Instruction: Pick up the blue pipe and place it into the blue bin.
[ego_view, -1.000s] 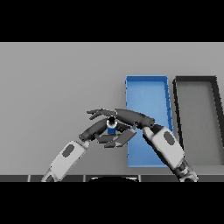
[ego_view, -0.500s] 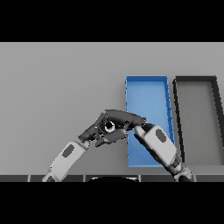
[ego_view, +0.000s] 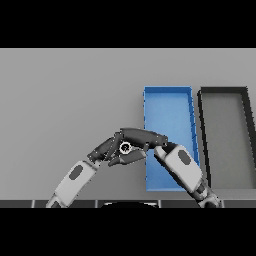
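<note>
Even, soft light falls on the grey table (ego_view: 60, 100) with no glare. Only a faint shadow sits beneath the two hands; edges look straight, undistorted throughout.

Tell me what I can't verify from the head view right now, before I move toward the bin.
- Blue pipe: only a small ringed end shows; the left hand and right hand cover the rest.
- Which hand bears the pipe: cannot tell, their fingers overlap.
- Whether the pipe is off the table: hidden under the hands.
- Blue bin: near right part hidden by the right forearm.
- Dark bin: near end partly behind the same arm.
</note>
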